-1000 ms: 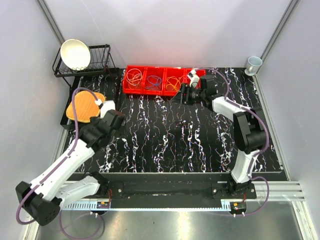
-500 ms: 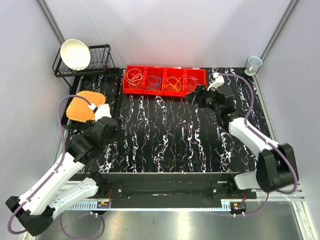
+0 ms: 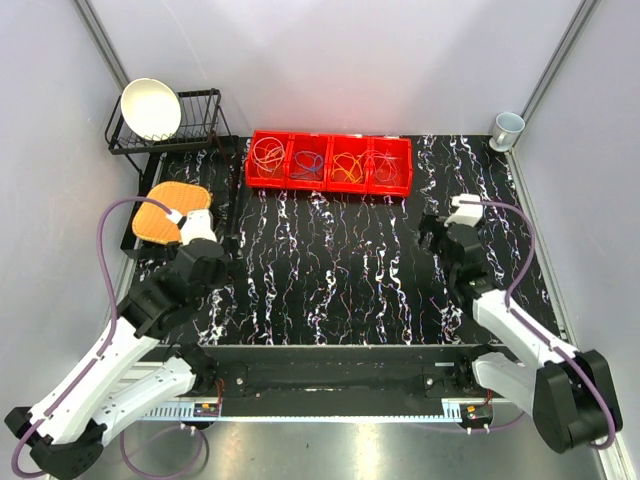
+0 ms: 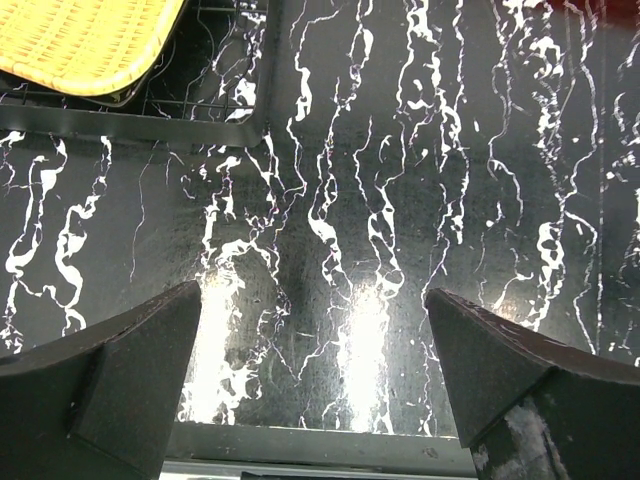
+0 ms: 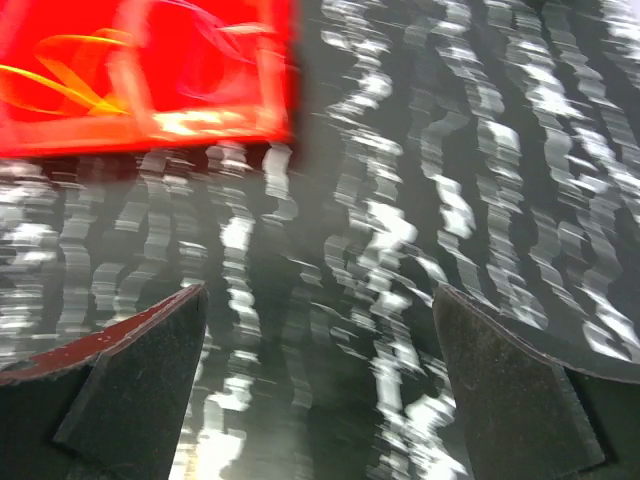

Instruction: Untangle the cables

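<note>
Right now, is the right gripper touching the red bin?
Apart. The top external view shows bare table between the right gripper and the red bin.

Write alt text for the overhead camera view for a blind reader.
Thin coloured cable loops lie separated in a red four-compartment plastic tray at the far edge of a black marble-patterned table. Nearer the front, the left gripper and right gripper hover open and empty.

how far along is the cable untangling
Done, apparently: the cables lie as separate coils in the four compartments of the red bin. In hand: nothing; the left gripper and right gripper hang open and empty above the tabletop. Left: no tangle shows outside the bin, so likely nothing.
</note>
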### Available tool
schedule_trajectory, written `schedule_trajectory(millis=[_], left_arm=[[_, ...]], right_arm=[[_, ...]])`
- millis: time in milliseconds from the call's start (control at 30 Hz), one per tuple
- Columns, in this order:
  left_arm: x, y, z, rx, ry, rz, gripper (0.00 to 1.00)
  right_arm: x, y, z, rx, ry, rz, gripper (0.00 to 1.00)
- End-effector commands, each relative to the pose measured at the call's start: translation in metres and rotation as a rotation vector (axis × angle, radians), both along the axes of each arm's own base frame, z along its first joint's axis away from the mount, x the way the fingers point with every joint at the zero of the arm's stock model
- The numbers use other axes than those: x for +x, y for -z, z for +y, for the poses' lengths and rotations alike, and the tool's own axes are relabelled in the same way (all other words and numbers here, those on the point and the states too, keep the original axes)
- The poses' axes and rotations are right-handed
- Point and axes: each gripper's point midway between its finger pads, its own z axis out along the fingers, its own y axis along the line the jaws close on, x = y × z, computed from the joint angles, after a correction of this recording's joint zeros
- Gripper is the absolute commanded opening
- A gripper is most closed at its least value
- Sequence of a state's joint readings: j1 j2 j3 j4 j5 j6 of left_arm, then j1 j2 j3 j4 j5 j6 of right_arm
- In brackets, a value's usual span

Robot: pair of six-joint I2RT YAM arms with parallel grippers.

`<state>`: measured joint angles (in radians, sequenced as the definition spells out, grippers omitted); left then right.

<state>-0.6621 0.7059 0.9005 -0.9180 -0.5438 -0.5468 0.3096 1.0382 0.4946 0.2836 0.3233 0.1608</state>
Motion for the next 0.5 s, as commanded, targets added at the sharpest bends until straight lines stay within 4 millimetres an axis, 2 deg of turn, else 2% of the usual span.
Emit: schedule_trajectory(millis=[0, 133, 167, 200, 267, 300, 467], left_arm=[[0.003, -0.011, -0.006, -0.039, 0.029, -0.055, 0.99], [0.002, -0.011, -0.007, -0.043, 0.035, -0.058, 0.99], [0.002, -0.012, -0.007, -0.046, 0.035, -0.060, 0.99], [0.002, -0.012, -0.007, -0.048, 0.036, -0.061, 0.99], [0.002, -0.012, -0.009, -0.049, 0.043, -0.058, 0.99], [0.002, -0.012, -0.009, -0.051, 0.045, -0.057, 0.99], [0.002, -0.011, -0.011, -0.052, 0.055, -0.054, 0.99]], right_arm=[[-0.008, -0.040, -0.049, -0.069, 0.212, -0.159, 1.00], [-0.010, -0.029, -0.058, -0.144, 0.224, -0.143, 1.00], [-0.007, -0.032, -0.058, -0.130, 0.227, -0.175, 1.00], [-0.010, -0.018, -0.061, -0.167, 0.219, -0.159, 1.00], [-0.006, -0.020, -0.060, -0.170, 0.195, -0.223, 1.00], [-0.009, -0.007, -0.061, -0.177, 0.184, -0.215, 1.00], [0.006, 0.014, -0.073, -0.168, 0.208, -0.231, 1.00]])
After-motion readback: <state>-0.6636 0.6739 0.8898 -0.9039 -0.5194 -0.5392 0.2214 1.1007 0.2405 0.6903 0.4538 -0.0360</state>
